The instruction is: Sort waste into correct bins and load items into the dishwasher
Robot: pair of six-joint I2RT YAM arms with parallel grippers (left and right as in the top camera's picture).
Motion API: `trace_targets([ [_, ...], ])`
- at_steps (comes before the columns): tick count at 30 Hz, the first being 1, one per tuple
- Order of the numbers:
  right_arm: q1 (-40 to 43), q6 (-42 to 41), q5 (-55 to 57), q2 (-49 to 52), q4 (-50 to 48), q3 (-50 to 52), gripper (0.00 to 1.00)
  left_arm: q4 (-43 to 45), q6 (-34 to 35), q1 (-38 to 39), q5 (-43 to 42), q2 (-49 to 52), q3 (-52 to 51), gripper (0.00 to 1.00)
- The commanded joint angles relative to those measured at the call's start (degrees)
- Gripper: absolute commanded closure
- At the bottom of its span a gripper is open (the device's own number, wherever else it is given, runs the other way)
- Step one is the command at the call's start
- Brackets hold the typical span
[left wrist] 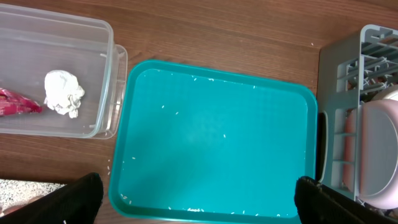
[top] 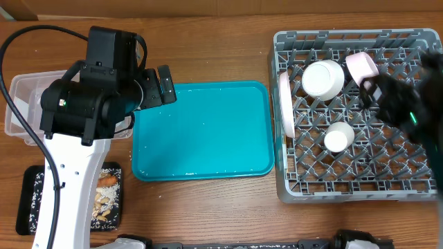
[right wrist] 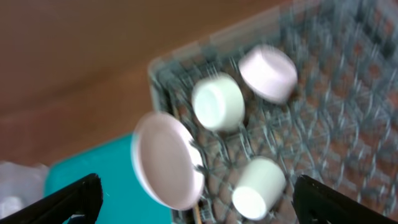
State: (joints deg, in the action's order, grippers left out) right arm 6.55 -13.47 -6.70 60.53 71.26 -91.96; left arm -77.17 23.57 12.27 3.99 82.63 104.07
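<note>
The grey dishwasher rack [top: 346, 188] at the right holds an upright pink plate [top: 284, 104], a large white cup [top: 323, 78], a pink bowl [top: 362, 66] and a small white cup [top: 339, 137]. My right gripper [top: 374, 93] is blurred above the rack, open and empty. Its wrist view, also blurred, shows the plate [right wrist: 166, 160], both cups [right wrist: 217, 101] [right wrist: 258, 186] and the bowl [right wrist: 268, 73] between open fingers [right wrist: 199, 202]. My left gripper [top: 165, 84] is open and empty over the left edge of the teal tray [top: 201, 131]. The tray [left wrist: 211, 124] holds only scattered rice grains.
A clear plastic bin [left wrist: 99, 74] left of the tray holds a crumpled white tissue [left wrist: 64, 92] and a red wrapper [left wrist: 18, 102]. A black tray [top: 31, 200] with food scraps sits at the front left. The rack's edge [left wrist: 339, 124] stands right of the tray.
</note>
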Motion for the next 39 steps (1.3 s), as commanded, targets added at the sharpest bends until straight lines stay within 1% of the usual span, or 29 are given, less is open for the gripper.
trace_targets([
  [1,-2.54,0.13,3.02,-9.31,-4.48,-0.20,0.00,0.02,-0.26,0.02,1.07,0.24,0.35,0.00],
  [6,-7.13,0.15,3.21,-21.64,-17.03,6.03,0.00,0.04,-0.26,0.02,1.07,0.24,0.35,0.00],
  [9,-9.20,0.15,3.69,-29.75,-25.81,14.23,0.00,0.02,-0.26,0.02,1.07,0.24,0.33,0.00],
  [10,-9.60,0.15,3.91,-33.16,-29.86,18.73,0.00,0.02,-0.26,0.02,1.07,0.24,0.35,0.00],
  [11,-9.70,0.13,4.00,-34.82,-31.87,21.09,0.00,0.02,-0.26,0.02,1.07,0.24,0.35,0.00],
  [14,-9.79,0.11,4.04,-42.64,-41.27,33.97,0.00,0.02,-0.26,0.02,1.07,0.24,0.35,0.00],
  [18,-9.81,-0.35,3.69,-51.08,-50.27,49.88,0.00,0.02,-0.26,0.02,1.07,0.24,0.35,0.00],
  [23,-9.88,-1.90,3.54,-59.17,-63.93,66.79,0.00,0.02,-0.26,0.02,1.07,0.24,0.35,0.00],
  [26,-9.86,-3.85,3.43,-60.35,-70.29,73.26,0.00,0.04,-0.26,0.02,1.07,0.24,0.35,0.00],
  [30,-10.10,-5.27,2.93,-60.35,-73.61,79.34,0.00,0.04,-0.26,0.02,1.07,0.24,0.35,0.00],
  [35,-10.73,-5.22,2.99,-60.37,-73.61,85.37,0.00,0.02,-0.26,0.02,1.07,0.24,0.35,0.00],
  [39,-10.73,-5.20,2.69,-60.37,-73.55,88.19,0.00,0.02,-0.26,0.02,1.07,0.24,0.35,0.00],
])
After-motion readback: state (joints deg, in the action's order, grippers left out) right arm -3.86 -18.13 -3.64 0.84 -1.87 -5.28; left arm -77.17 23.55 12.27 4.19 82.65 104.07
